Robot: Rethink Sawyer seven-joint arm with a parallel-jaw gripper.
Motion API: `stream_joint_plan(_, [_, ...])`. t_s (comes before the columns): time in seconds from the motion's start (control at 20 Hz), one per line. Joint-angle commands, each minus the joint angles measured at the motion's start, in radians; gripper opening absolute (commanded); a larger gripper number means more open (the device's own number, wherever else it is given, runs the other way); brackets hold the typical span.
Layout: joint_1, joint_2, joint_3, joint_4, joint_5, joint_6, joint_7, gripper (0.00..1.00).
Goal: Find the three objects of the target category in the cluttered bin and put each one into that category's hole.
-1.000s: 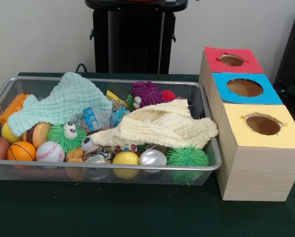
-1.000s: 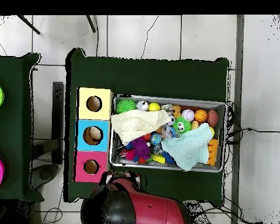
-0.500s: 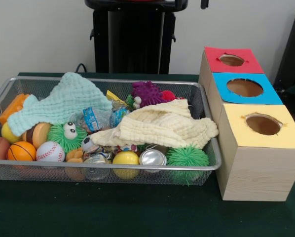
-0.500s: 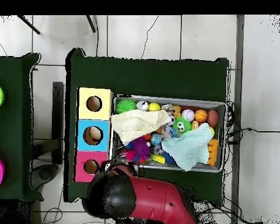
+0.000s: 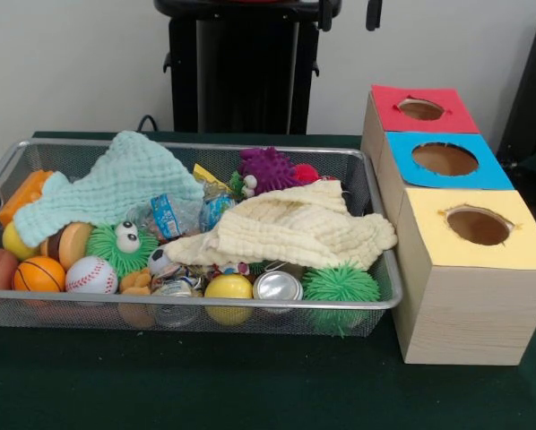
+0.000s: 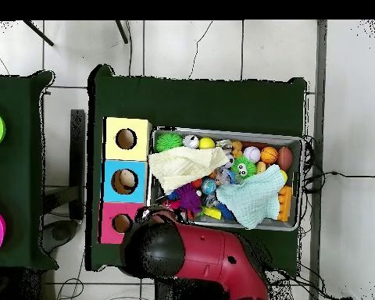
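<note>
Up top in the front view, only my pincer (image 5: 349, 12) tips show, two dark prongs apart, holding nothing. Overhead shows my red arm (image 6: 192, 255) instead. One mesh bin (image 5: 384, 300), two cloths, three holed boxes: red (image 5: 422, 109), blue (image 5: 445, 159), yellow (image 5: 477, 226), right of it.

A: Pincer (image 5: 349, 12) is showing only two dark tips at the front view's top edge; opening unreadable.

B: Overhead, the arm (image 6: 192, 256) is covering the bin's (image 6: 296, 141) near-left corner. Cloths (image 5: 290, 226) are burying items beneath.
</note>
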Motion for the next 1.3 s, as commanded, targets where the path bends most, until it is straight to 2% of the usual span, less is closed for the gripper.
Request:
stream_joint_plan(0.05, [-0.031,0.062,0.08,-0.06,0.004,0.037,0.044,1.0])
stream_joint_plan(0.65, [0.032,0.134,0.051,-0.154,-0.017,0.049,0.123,1.0])
stream_joint_plan(0.9, [0.043,0.188,0.059,-0.228,-0.008,0.075,0.122,1.0])
stream_joint_plan(1.3, [0.06,0.214,0.044,-0.264,0.004,0.099,0.137,1.0])
